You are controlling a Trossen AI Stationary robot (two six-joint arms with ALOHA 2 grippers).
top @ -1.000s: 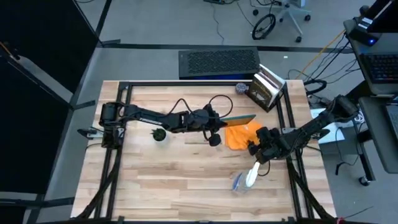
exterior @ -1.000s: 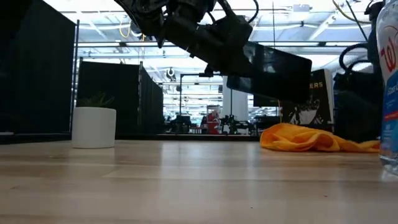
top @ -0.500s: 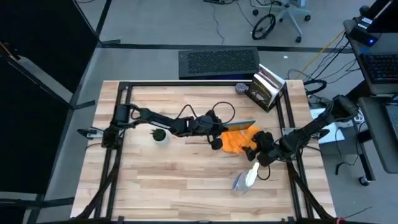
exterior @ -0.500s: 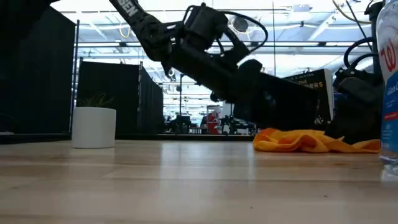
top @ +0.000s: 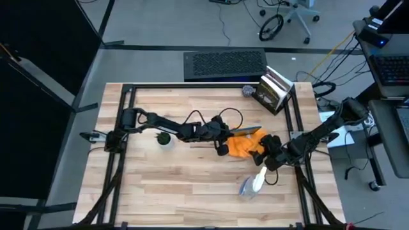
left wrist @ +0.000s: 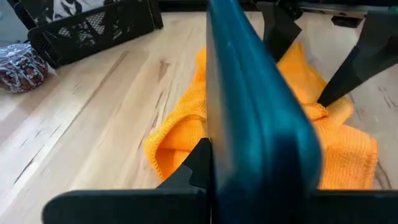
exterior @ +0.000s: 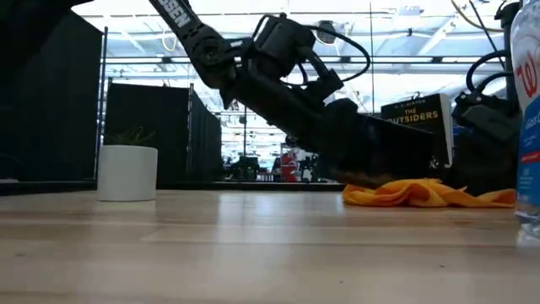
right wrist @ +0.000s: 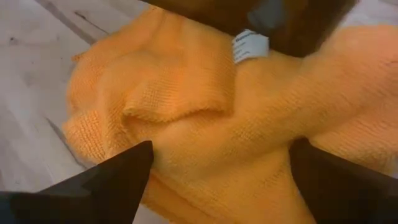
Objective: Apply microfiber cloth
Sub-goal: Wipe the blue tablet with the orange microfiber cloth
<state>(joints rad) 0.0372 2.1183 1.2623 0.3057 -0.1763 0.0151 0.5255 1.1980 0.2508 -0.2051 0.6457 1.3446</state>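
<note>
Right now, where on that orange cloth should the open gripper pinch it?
Probably the raised fold in the microfiber cloth, coming down from above. The cloth lies crumpled, and the right gripper hangs open over that ridge, clear of the tablet the left gripper holds.

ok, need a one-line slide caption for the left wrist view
Left gripper holds the dark tablet edge-on above the crumpled microfiber cloth.

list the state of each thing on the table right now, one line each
microfiber cloth: crumpled on the table, not spread out
tablet: held on edge by the left gripper, over the cloth
right gripper: open, fingers either side of the cloth
spray bottle: standing upright
plant pot: upright
book: standing upright
</note>
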